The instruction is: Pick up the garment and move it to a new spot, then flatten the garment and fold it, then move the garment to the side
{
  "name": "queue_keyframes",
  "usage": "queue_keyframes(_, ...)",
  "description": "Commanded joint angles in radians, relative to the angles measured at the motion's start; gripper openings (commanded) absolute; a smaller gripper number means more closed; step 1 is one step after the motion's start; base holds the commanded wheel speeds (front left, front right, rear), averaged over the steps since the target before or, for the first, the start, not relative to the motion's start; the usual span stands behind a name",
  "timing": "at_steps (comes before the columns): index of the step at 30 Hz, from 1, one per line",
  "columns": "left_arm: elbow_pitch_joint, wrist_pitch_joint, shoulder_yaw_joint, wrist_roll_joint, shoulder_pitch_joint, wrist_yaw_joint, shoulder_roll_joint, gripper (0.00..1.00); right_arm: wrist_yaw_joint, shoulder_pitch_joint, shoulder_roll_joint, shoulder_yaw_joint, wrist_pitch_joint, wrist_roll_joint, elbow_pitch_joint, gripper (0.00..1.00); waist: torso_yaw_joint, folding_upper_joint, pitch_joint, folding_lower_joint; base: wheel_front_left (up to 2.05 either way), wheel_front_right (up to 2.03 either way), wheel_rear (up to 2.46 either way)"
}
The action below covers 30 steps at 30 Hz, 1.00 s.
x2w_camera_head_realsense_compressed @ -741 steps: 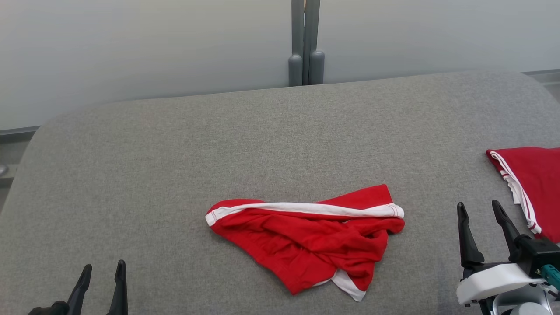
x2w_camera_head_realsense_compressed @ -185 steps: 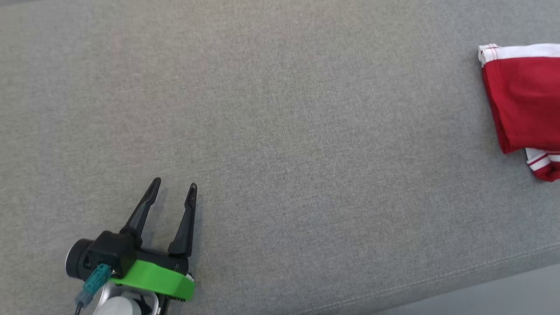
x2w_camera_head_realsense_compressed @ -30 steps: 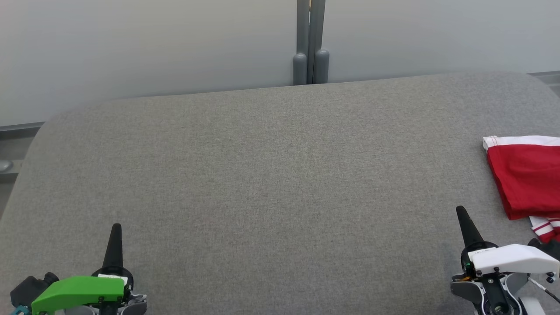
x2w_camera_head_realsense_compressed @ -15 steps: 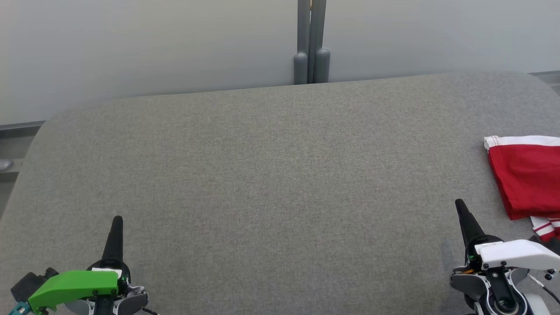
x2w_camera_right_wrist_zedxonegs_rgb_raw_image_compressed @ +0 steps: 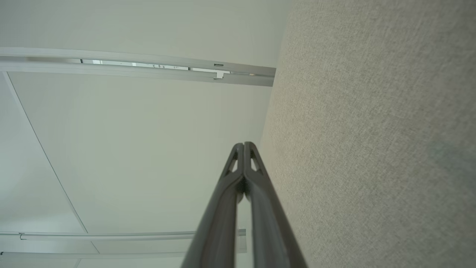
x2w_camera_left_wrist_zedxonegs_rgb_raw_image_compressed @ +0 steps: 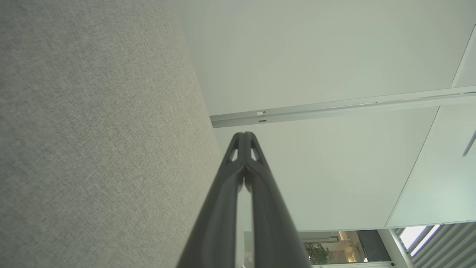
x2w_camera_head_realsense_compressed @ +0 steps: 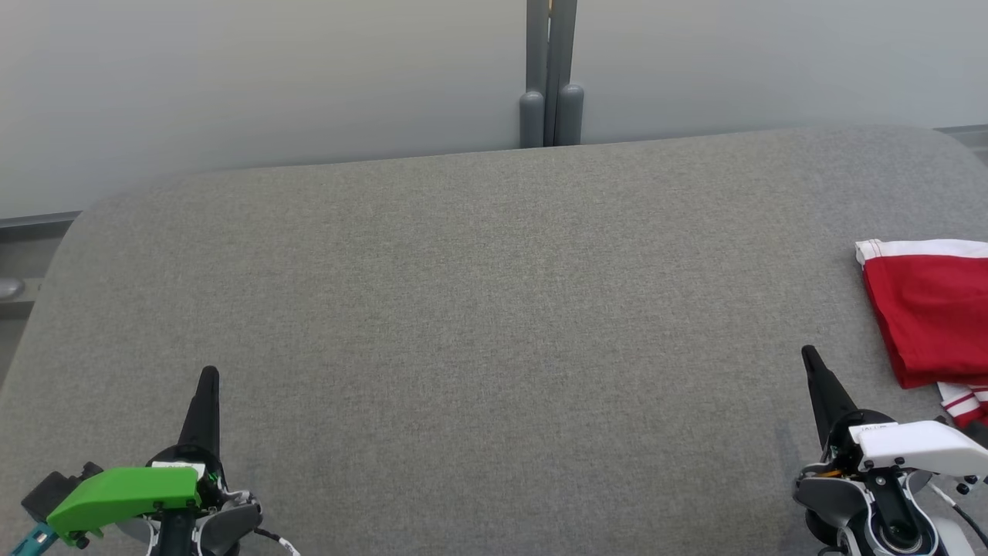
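Folded red garment (x2w_camera_head_realsense_compressed: 926, 316) lies at the grey table's (x2w_camera_head_realsense_compressed: 494, 293) right edge. Light, limp cloth, likely to unfold if lifted; best pinched through all layers along a folded edge. Left gripper (x2w_camera_head_realsense_compressed: 208, 376) and right gripper (x2w_camera_head_realsense_compressed: 810, 355), over the table's near edge, both fully closed, empty.

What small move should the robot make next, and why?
Probably just rest both arms, with no new grasp: the garment lies folded at the right side of the cushion, and the left gripper and right gripper are shut, empty and apart from it.
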Motion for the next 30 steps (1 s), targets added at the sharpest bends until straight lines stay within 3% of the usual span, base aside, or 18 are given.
queue_keyframes(1, -0.005, 0.007, 0.005, -0.026, -0.019, -0.007, 0.000, 0.00, 0.000, -0.014, -0.006, -0.004, 0.007, 0.029, -0.009, 0.00, 0.000, 0.0000, 0.000, 0.0000, 0.00, 0.00, 0.00)
queue_keyframes(16, -0.006, 0.032, 0.006, -0.115, -0.035, -0.008, -0.002, 0.00, 0.000, -0.018, -0.007, -0.005, 0.032, 0.136, -0.018, 0.00, 0.003, 0.0000, 0.002, 0.0000, 0.00, 0.00, 0.00)
queue_keyframes(30, -0.005, 0.032, 0.006, -0.112, -0.033, -0.008, -0.001, 0.00, 0.000, -0.017, -0.007, -0.005, 0.033, 0.135, -0.017, 0.00, 0.003, 0.0000, 0.002, 0.0000, 0.00, 0.00, 0.00)
